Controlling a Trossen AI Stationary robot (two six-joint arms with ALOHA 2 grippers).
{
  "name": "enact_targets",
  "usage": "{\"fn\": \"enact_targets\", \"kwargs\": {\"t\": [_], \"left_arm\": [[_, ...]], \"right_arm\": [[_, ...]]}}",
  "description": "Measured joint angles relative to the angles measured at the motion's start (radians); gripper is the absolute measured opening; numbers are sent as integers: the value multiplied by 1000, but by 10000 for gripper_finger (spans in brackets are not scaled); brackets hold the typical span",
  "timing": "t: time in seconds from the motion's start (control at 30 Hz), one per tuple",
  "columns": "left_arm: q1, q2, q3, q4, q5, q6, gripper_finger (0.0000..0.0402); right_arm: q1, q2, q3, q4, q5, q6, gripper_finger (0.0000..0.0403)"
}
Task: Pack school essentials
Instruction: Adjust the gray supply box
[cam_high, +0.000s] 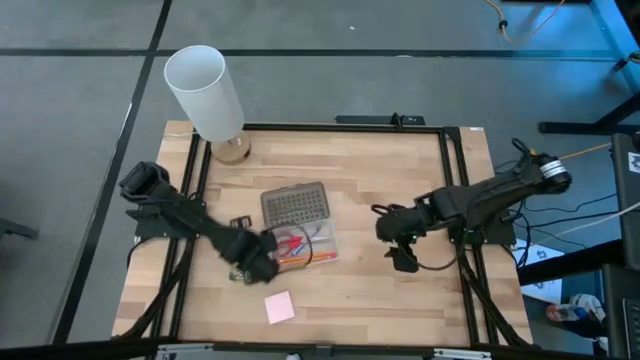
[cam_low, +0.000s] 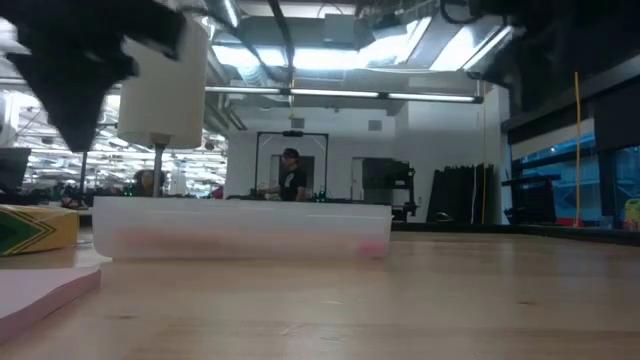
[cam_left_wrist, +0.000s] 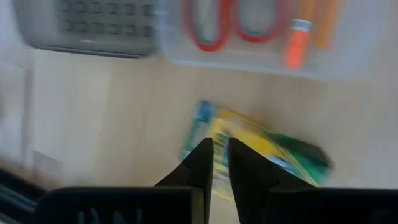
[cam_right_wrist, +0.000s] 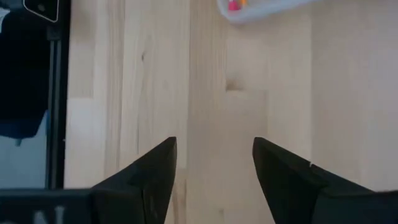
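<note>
While your left gripper (cam_left_wrist: 215, 163) hangs with its fingers nearly together over the crayon box (cam_left_wrist: 261, 155) beside the clear case (cam_high: 305, 243), your right gripper (cam_right_wrist: 214, 165) waits half open above bare table (cam_high: 400, 300). Scissors (cam_left_wrist: 233, 25) and orange pencil (cam_left_wrist: 297, 46) lie in the case; the sticky-note pad (cam_high: 280, 307) sits near the table's front edge.

Both arms are matte black with chunky jointed links. The right arm (cam_high: 480, 205) carries a silver-ringed joint and a looping black cable. The left arm (cam_high: 190, 222) ends in tapered, pointed black fingers (cam_left_wrist: 200, 165).
</note>
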Motion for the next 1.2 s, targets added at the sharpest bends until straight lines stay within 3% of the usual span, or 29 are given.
{"fn": "enact_targets", "kwargs": {"t": [0.23, 0.4, 1.2], "left_arm": [[179, 0, -90, 117, 118, 174, 26], [264, 0, -149, 231, 140, 254, 23], [515, 18, -153, 551, 70, 633, 1]], "right_arm": [[53, -26, -104, 57, 0, 96, 213], [89, -25, -109, 96, 1, 108, 213], [186, -25, -109, 194, 88, 180, 213]]}}
